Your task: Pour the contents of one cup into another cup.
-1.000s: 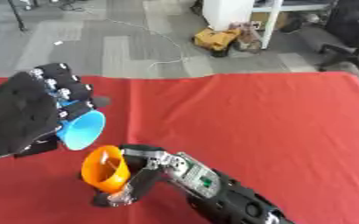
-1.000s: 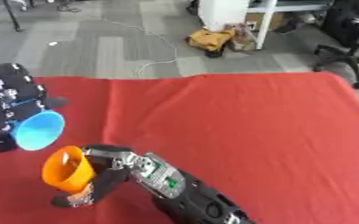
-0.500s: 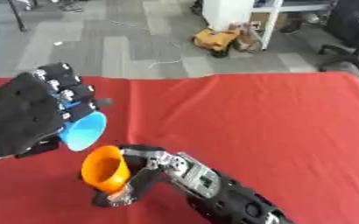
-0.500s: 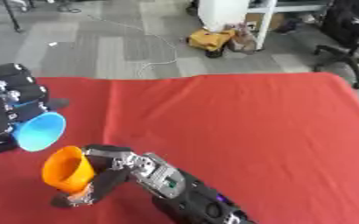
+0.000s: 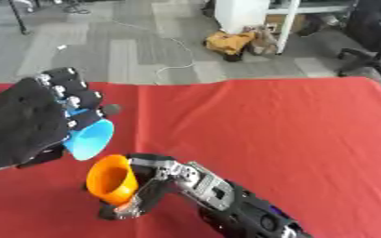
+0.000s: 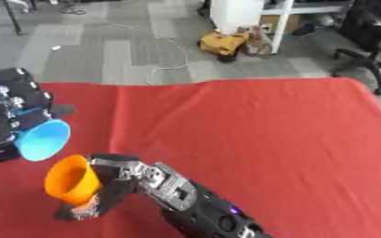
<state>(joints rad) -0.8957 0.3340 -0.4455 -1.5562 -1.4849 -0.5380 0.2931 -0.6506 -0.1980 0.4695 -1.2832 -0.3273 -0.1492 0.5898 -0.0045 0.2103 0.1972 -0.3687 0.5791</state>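
— Covering about the lower two thirds of the view is a flat red cloth-covered table, matte and smooth, its far edge meeting grey floor. What comes next in size?

— The robot's black left hand, bulky and matte with silver studs along the knuckles, at the left edge. Its fingers are curled round a smooth light-blue plastic cup, tipped on its side so the round flared mouth faces right and down.

— And the other arm?

— It enters from the near edge, black casing with silver metal segments. The right hand is closed on a glossy orange plastic cup, fingers wrapped along its right side and reaching down to the cloth. That cup is a tapered cone, tilted with its wide mouth toward the left and slightly up.

— How do the two cups sit against each other?

— The blue rim hangs just above and left of the orange rim, near it; whether they touch cannot be told. Both lie at the near left of the table. Nothing can be made out inside either cup.
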